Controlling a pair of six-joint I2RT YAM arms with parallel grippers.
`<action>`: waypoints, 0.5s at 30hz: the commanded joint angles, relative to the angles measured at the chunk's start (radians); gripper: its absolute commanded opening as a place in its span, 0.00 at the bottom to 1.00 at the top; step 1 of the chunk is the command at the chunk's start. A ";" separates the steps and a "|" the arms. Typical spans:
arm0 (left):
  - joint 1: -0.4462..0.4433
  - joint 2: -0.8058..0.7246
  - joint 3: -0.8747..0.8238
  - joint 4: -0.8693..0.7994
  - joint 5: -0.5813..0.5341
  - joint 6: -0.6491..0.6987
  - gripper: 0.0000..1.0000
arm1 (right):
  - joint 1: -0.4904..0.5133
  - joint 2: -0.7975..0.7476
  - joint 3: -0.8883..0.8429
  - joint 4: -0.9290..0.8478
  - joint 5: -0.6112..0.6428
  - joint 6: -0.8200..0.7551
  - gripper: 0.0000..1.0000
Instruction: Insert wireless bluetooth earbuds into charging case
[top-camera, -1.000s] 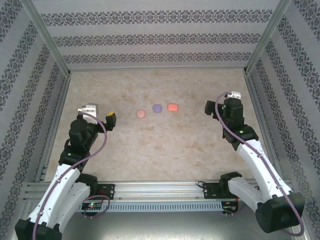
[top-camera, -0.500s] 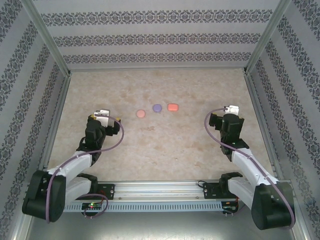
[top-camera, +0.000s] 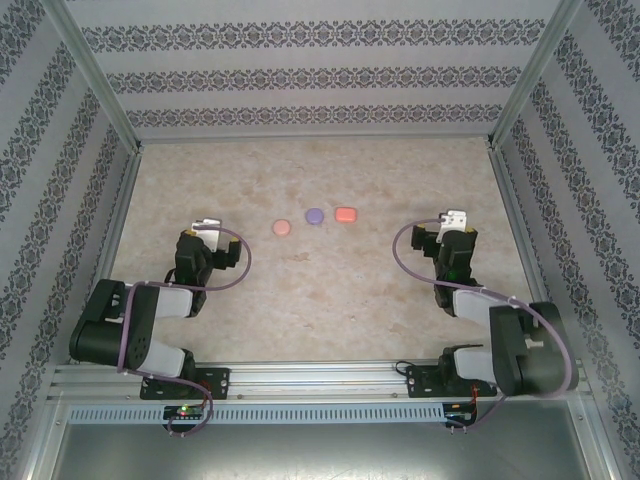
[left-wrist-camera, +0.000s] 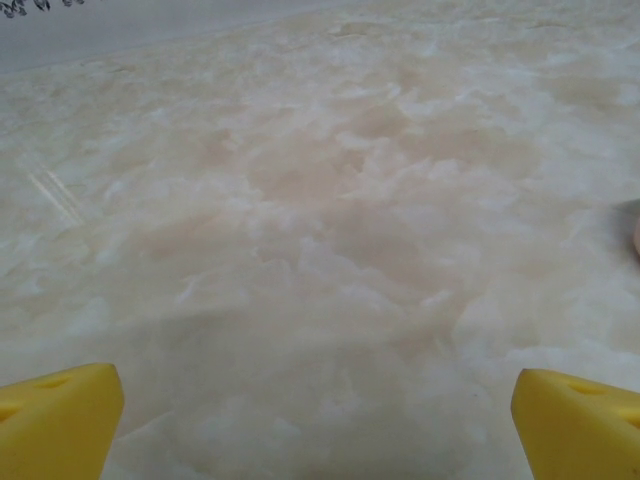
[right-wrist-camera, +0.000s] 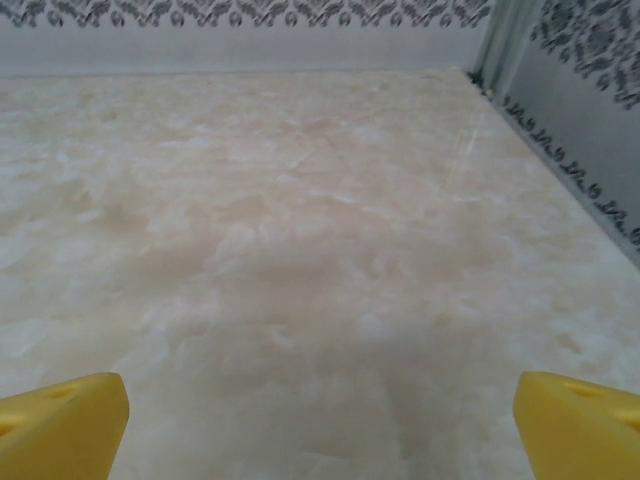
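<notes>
Three little cases (top-camera: 314, 215) sit mid-frame. Our left end effector (left-wrist-camera: 320, 400) and right end effector (right-wrist-camera: 320, 405) are spread wide. We fear a bump could slide one away.

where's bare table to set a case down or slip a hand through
Crowded: the tight row of pink case, purple case, orange case. Free: the table between the left end effector and right end effector, and the strip from the cases to the back wall.
</notes>
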 joint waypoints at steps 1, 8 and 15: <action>0.029 0.032 0.008 0.128 0.069 -0.021 0.99 | -0.010 0.092 -0.026 0.255 -0.062 -0.025 0.98; 0.059 0.097 0.098 0.033 0.099 -0.043 0.99 | -0.009 0.198 0.018 0.279 -0.137 -0.052 0.98; 0.086 0.108 0.141 -0.044 0.046 -0.101 0.99 | -0.052 0.198 0.102 0.138 -0.187 -0.020 0.98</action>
